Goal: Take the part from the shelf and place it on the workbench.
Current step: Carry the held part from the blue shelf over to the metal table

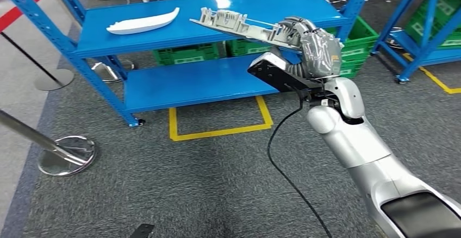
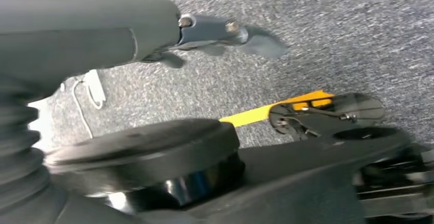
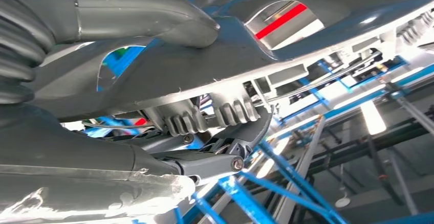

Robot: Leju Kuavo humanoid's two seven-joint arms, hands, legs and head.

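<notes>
Head view: grey ribbed part (image 1: 239,25), held at one end by right hand (image 1: 312,45), fingers wrapped round it; long axis runs leftward from the hand, tilted over top shelf (image 1: 163,29). Left hand (image 2: 225,32): fingers straight, holding nothing.

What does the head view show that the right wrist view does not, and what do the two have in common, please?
Head view alone: the whole scene, with a white part lying on the top blue shelf, green crates behind the lower level, yellow floor marking and a stanchion base.

Right wrist view alone: the underside of the grey part up close, its toothed ribs against the fingers.

Both: the right hand gripping the grey part, lifted off the shelf, with the blue racking behind.
</notes>
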